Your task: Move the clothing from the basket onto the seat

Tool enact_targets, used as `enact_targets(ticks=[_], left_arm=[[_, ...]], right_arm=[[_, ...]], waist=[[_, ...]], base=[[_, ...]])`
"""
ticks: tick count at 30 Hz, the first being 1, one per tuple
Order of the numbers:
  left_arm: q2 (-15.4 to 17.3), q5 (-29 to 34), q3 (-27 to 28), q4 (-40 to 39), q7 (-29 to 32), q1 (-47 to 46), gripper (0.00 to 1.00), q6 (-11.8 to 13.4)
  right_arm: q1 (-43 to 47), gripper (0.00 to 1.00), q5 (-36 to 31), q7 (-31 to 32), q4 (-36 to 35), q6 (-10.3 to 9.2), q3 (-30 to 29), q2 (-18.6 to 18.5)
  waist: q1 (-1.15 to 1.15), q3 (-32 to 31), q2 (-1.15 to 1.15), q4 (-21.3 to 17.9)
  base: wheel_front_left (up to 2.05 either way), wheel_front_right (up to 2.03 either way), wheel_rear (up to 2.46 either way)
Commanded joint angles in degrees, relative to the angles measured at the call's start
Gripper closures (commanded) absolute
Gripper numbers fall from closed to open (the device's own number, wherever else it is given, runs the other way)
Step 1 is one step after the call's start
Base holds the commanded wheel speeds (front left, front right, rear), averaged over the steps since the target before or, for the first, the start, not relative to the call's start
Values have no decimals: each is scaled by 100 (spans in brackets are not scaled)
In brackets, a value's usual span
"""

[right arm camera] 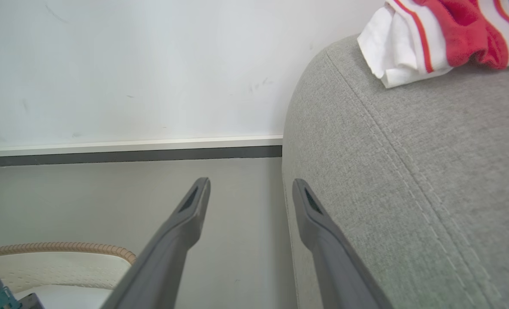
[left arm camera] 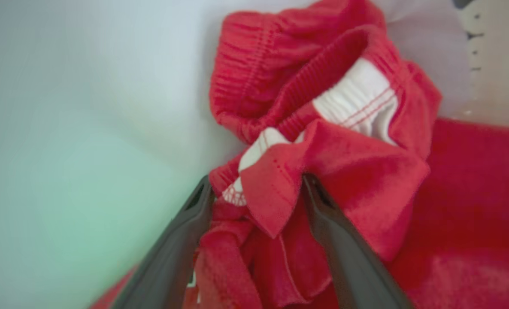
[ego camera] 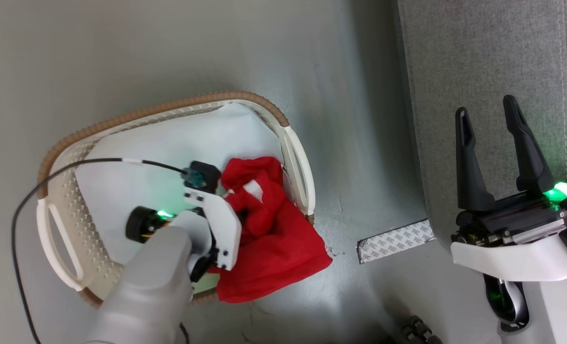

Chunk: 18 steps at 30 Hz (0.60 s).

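In the head view, the clothing (ego camera: 269, 239) is seen heaped at the basket's (ego camera: 169, 106) right edge, spilling over the rim. The right gripper (ego camera: 491, 114) is held spread and empty by the seat's (ego camera: 479, 57) edge.

In the left wrist view, the left gripper (left arm camera: 256, 189) is spread astride a fold, not yet pinched.

In the right wrist view, a second garment (right arm camera: 452, 38) is seen on the seat's far corner.

If only this thin fold is pinched, it could slip free, or the trailing cloth could snag on the rim.

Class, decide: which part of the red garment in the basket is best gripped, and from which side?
Grip the raised fold beside the elastic waistband of the red garment, from above. It stands up as a ridge; the rest drapes flat over the basket rim. The open left gripper straddles it.
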Motion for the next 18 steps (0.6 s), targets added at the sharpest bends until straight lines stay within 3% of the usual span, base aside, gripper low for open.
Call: enact_targets(ticks=[1,3,10,18], left_arm=[[107,-181,-190,-104,51,68,53,-14],[195,-385,-470,-249,95,93,100,-14],[548,-1325,-1325,-848,149,175,100,-15],[826,-2114,-1731,-1319,-122,132,100,-16]], right_arm=[[-57,0,5,0,-28,-14,-37,2],[-65,0,-9,0,-35,-15,-50,2],[-79,0,-56,0,9,-15,-86,2],[-62,0,-89,0,98,-14,-152,3]], waist=[[0,19,0,3],[0,34,0,7],[0,7,0,41],[0,-295,0,202]], base=[[0,0,0],[0,0,0],[0,0,0],[0,0,0]])
